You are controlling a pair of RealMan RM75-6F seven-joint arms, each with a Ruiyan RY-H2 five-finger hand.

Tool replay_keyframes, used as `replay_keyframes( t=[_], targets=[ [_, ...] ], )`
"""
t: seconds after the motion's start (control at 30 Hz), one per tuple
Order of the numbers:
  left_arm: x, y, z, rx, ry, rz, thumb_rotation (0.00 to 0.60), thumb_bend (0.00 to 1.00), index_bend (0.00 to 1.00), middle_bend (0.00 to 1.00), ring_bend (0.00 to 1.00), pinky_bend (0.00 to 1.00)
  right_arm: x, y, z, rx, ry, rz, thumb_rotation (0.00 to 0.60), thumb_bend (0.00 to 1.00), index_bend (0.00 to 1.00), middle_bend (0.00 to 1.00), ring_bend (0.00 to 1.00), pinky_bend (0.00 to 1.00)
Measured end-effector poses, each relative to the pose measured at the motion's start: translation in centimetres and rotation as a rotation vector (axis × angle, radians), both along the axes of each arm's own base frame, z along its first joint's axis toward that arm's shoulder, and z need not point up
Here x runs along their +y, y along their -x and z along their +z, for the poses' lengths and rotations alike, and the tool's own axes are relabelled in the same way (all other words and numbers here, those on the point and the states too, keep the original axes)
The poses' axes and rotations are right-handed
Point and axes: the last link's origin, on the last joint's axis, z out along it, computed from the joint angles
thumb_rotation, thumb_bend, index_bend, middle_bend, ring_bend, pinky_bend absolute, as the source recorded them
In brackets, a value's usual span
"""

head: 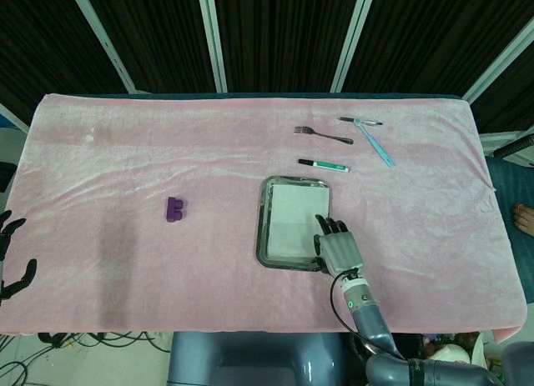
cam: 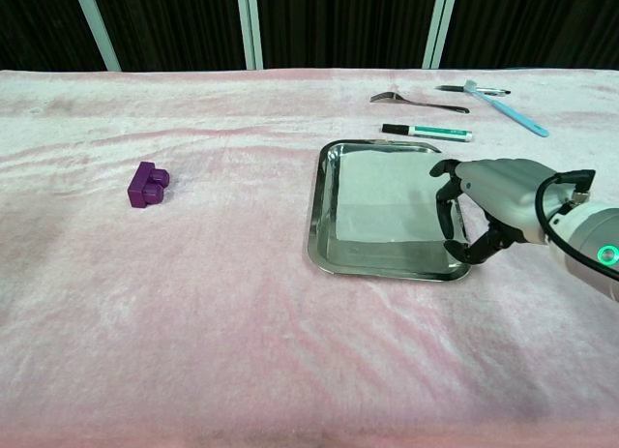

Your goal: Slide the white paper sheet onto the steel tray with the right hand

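The white paper sheet point(head: 294, 215) point(cam: 387, 196) lies flat inside the steel tray point(head: 262, 228) point(cam: 317, 216), right of the table's middle. My right hand point(head: 337, 250) point(cam: 493, 201) hangs over the tray's front right corner. Its fingers point(cam: 446, 211) are bent down and touch the sheet's right edge, with the thumb against a fingertip; it pinches the sheet's front right corner. My left hand point(head: 10, 257) shows only as dark spread fingers at the far left edge of the head view, off the table and holding nothing.
A purple block point(head: 174, 209) point(cam: 147, 184) sits left of the tray. Behind the tray lie a green marker point(head: 324, 164) point(cam: 427, 132), a fork point(head: 321, 136) point(cam: 416, 102), a blue toothbrush point(head: 374, 142) point(cam: 508, 107) and a dark pen point(head: 360, 120). A pink cloth covers the table.
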Motion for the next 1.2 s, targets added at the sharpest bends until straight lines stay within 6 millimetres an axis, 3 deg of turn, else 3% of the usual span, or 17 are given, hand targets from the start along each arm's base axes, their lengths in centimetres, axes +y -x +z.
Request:
replay_keyframes(
  t=[1.2],
  targets=[
    [0.03, 0.02, 0.05, -0.003, 0.0, 0.001, 0.6, 0.39, 0.15, 0.04, 0.0, 0.0, -0.18, 0.75, -0.78, 0.02, -0.019, -0.015, 0.6, 0.4, 0.81, 0.08, 0.12, 0.16]
  ],
)
